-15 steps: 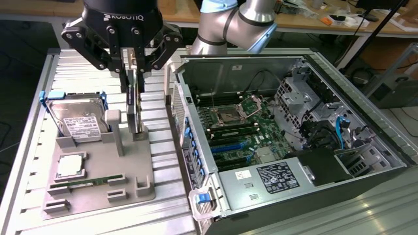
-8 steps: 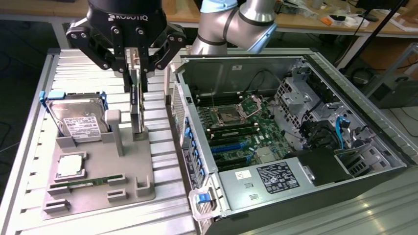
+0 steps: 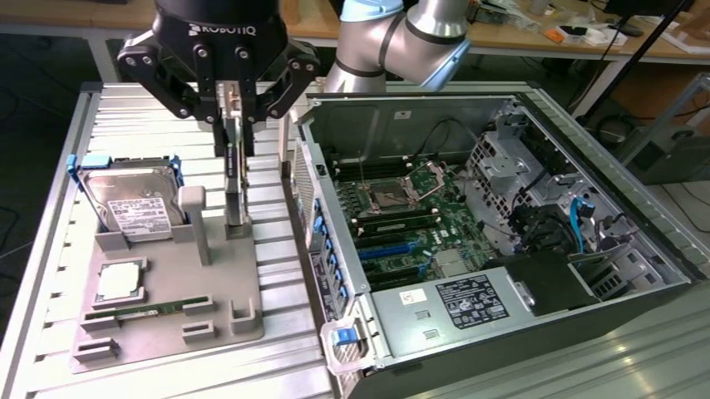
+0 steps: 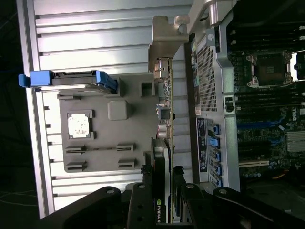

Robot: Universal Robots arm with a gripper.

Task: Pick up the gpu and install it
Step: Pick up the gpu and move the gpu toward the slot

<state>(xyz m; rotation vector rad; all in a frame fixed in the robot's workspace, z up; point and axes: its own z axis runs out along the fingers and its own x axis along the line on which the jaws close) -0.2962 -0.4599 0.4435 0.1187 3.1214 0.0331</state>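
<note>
Hand [image 3: 233,143] clenched on the gpu [image 3: 232,179], gripping its upper part so the card stands upright and edge-on over the grey holder tray [image 3: 228,283] on the desk [image 3: 122,125]. In the exterior view the card is at nine o'clock from the open computer case [image 3: 444,208]. The hard drive [image 3: 139,204] lies at nine o'clock from the card.

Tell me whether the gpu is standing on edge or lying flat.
On edge: the gpu stands vertical at the gray holder, with the gripper shut on its top edge.
</note>
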